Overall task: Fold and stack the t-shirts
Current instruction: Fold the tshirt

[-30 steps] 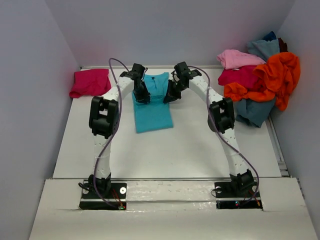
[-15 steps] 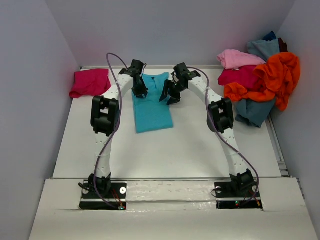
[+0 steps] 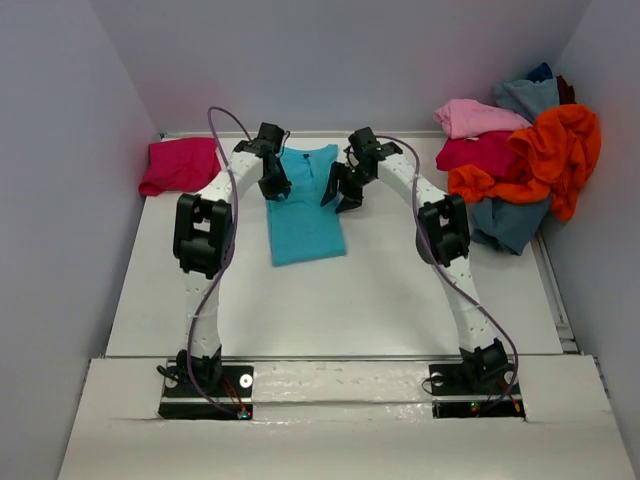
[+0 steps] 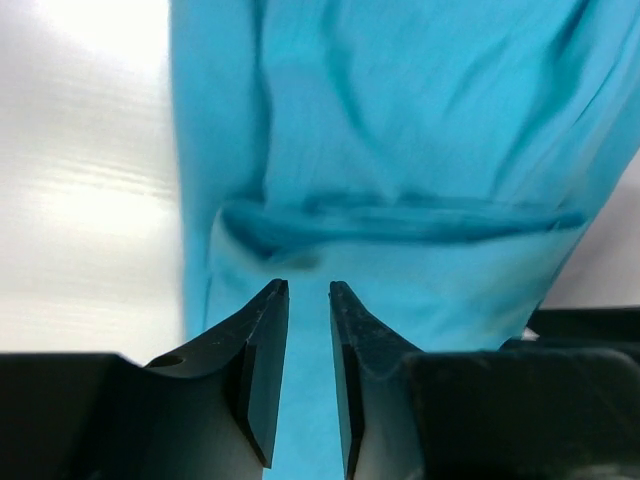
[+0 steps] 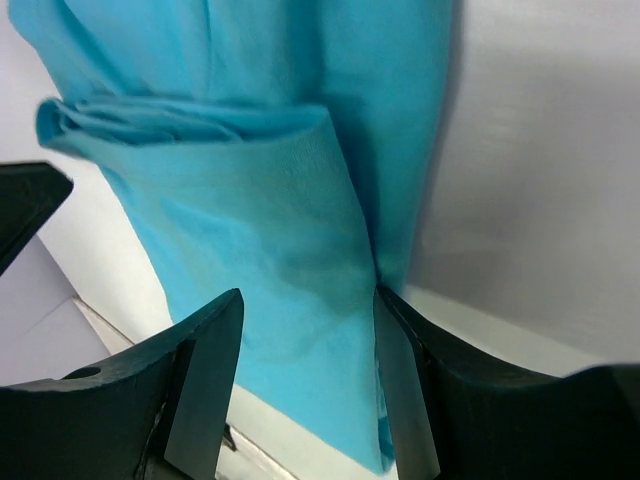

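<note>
Left gripper (image 4: pixel 308 286): we see its jaws narrowly parted, pinching nothing.
Right gripper (image 5: pixel 305 295): we see its jaws spread wide, empty.
Turquoise t-shirt (image 3: pixel 305 215): flat on the worktop (image 3: pixel 400 280), just beneath both grippers.

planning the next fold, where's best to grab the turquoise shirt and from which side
Probably the two near corners, at the folded end of the turquoise shirt, pinched from above: left gripper on its left edge, right gripper on its right. It lies flat as a long narrow strip, so drawing that end to the far end would halve it.
</note>
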You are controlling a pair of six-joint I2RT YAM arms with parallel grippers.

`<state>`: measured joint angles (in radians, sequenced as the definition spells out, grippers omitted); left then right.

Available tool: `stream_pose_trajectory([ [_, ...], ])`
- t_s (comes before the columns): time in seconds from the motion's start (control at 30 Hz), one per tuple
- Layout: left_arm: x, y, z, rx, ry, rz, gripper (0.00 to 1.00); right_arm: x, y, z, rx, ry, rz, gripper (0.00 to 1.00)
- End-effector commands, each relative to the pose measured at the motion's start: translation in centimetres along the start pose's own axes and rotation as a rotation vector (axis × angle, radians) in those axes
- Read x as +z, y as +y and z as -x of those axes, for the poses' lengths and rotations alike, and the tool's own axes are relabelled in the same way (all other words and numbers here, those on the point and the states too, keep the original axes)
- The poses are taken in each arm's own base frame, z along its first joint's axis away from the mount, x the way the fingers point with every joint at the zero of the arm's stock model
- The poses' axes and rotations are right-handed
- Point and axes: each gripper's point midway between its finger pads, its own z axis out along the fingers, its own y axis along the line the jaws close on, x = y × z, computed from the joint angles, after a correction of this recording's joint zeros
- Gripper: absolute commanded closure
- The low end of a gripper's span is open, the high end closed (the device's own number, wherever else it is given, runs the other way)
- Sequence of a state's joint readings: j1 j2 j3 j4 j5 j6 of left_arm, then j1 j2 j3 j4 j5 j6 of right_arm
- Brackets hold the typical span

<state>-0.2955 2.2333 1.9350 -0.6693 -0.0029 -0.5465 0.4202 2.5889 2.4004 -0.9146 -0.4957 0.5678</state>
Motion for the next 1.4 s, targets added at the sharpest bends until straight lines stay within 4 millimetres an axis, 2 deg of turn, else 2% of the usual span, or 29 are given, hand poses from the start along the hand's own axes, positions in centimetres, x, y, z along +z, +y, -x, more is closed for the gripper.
stream_pose_trajectory([
  [0.0,-6.3,0.2,-0.1,-0.006,-0.070,-0.042,0.62,-4.6,2.4,-0.7,-0.047,-0.034,0.022,0.40],
  [0.03,-6.7,0.8,-1.1,-0.008,-0.058,-0.037,0.58,-5.6,3.1,-0.7,-0.064,-0.053,0.039,0.40],
  [0.1,-7.2,0.8,-2.4,-0.008,-0.039,-0.054,0.55,-5.5,2.2,-2.1,-0.047,-0.026,0.024,0.40],
  [0.13,-7.6,1.1,-3.8,-0.010,-0.010,-0.078,0.49,-6.5,2.8,-2.2,-0.059,-0.044,0.034,0.40],
  [0.17,-7.8,0.9,-5.1,0.000,0.017,-0.092,0.47,-6.7,2.6,-2.5,-0.058,-0.040,0.030,0.40],
  [0.2,-8.0,0.9,-6.0,-0.005,0.042,-0.110,0.46,-6.6,1.9,-3.4,-0.047,-0.019,0.016,0.40],
  [0.23,-8.4,0.9,-7.9,0.014,0.066,-0.119,0.44,-6.8,1.7,-3.8,-0.045,-0.012,0.009,0.40],
  [0.27,-8.6,1.2,-8.6,0.011,0.079,-0.123,0.41,-6.9,1.5,-4.2,-0.042,-0.003,0.003,0.40],
  [0.3,-8.3,1.6,-10.7,0.015,0.127,-0.119,0.39,-7.0,1.0,-4.9,-0.036,0.012,-0.011,0.40],
  [0.4,-8.6,2.4,-12.8,0.013,0.157,-0.120,0.35,-7.0,0.2,-6.6,-0.021,0.053,-0.014,0.40],
  [0.43,-8.1,3.3,-14.8,0.014,0.199,-0.103,0.32,-6.9,-0.1,-7.2,-0.017,0.060,-0.011,0.40],
  [0.47,-8.3,3.3,-15.1,0.002,0.191,-0.119,0.31,-5.9,-1.0,-8.6,-0.006,0.088,-0.021,0.40],
  [0.5,-8.0,4.1,-16.6,-0.007,0.224,-0.106,0.30,-6.1,-0.9,-9.1,-0.007,0.091,-0.008,0.40],
  [0.53,-8.3,4.2,-16.7,-0.017,0.214,-0.114,0.29,-5.4,-2.0,-10.1,0.004,0.109,-0.013,0.39],
  [0.67,-8.2,5.5,-18.2,-0.032,0.226,-0.095,0.24,-5.1,-2.8,-11.8,0.011,0.121,0.008,0.37],
  [0.73,-8.2,5.9,-18.2,-0.042,0.212,-0.084,0.22,-4.9,-3.7,-12.8,0.023,0.135,-0.001,0.34],
  [0.83,-8.3,5.8,-17.9,-0.048,0.196,-0.084,0.21,-5.0,-3.7,-13.0,0.020,0.120,0.007,0.30],
  [1.07,-7.5,5.7,-16.3,-0.073,0.175,-0.086,0.20,-4.2,-4.1,-13.3,0.044,0.133,0.011,0.29],
  [1.37,-6.2,7.6,-16.4,-0.147,0.205,-0.079,0.20,-3.2,-4.6,-13.7,0.061,0.146,0.024,0.30],
])
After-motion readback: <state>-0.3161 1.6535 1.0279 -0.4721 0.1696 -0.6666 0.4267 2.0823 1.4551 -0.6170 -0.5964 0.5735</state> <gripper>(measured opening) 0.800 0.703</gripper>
